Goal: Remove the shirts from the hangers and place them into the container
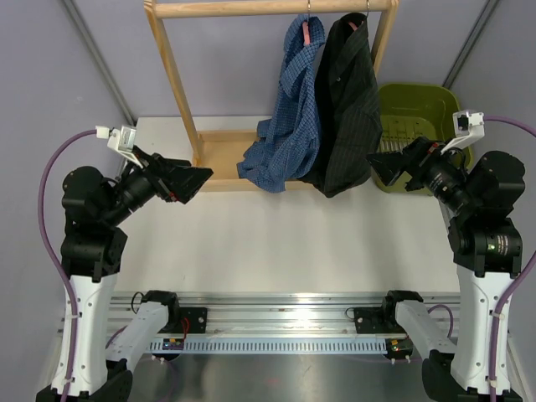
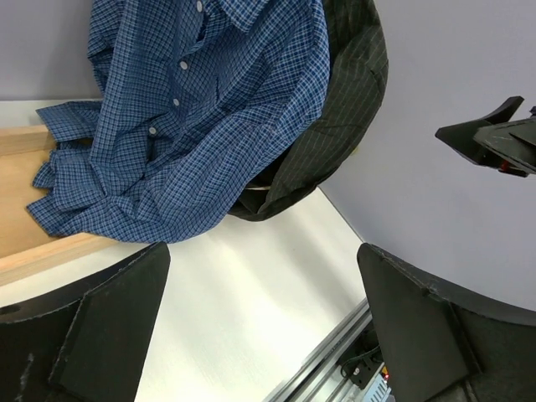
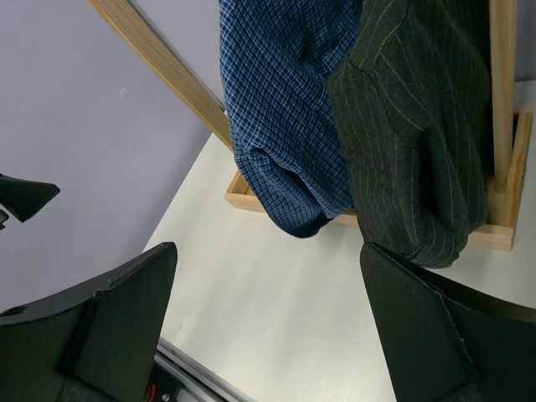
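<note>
Two shirts hang side by side on the wooden rack, a blue check shirt (image 1: 289, 117) (image 2: 193, 109) (image 3: 285, 109) and to its right a black striped shirt (image 1: 347, 109) (image 2: 343, 109) (image 3: 419, 126). Each is on a salmon-pink hanger; only bits show at the collars (image 1: 306, 32) (image 1: 353, 25). Their lower ends rest on the rack's base. The olive-green container (image 1: 414, 126) stands right of the rack, partly behind the black shirt. My left gripper (image 1: 194, 180) (image 2: 264, 327) hovers open left of the shirts. My right gripper (image 1: 383, 167) (image 3: 268, 327) hovers open in front of the container. Both hold nothing.
The light wooden rack (image 1: 176, 75) has a top bar, slanted side posts and a flat base (image 1: 219, 159) at the table's back. A metal rail (image 1: 276, 322) runs along the near edge between the arm bases. White table top (image 1: 276, 243) lies between the grippers.
</note>
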